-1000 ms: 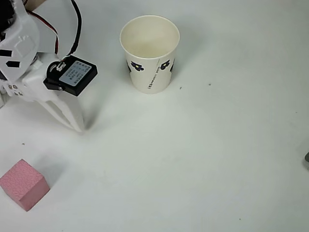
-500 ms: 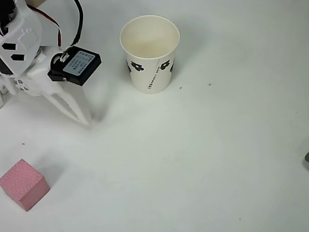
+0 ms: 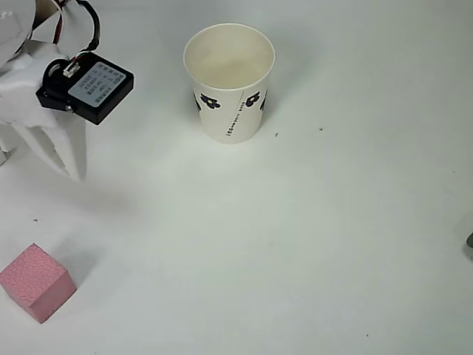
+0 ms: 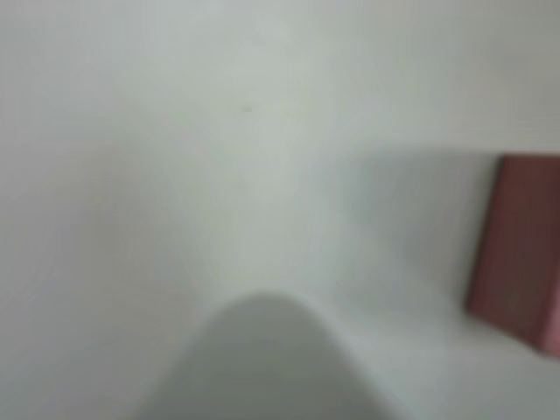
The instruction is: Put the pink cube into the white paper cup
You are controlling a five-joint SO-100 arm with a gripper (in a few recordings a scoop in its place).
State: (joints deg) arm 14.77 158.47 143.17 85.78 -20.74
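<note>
On the white table [image 3: 332,244], in the overhead view, the white arm's gripper [image 3: 63,159] hangs at upper left; whether its jaws are apart cannot be told. The white paper cup [image 3: 230,81] stands upright, navy paw prints and unreadable small text on its side. The pink cube [image 3: 35,282] lies at lower left, well apart from both

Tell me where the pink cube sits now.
In the overhead view the cube lies on the table at bottom left, below the gripper and far from the cup.
</note>
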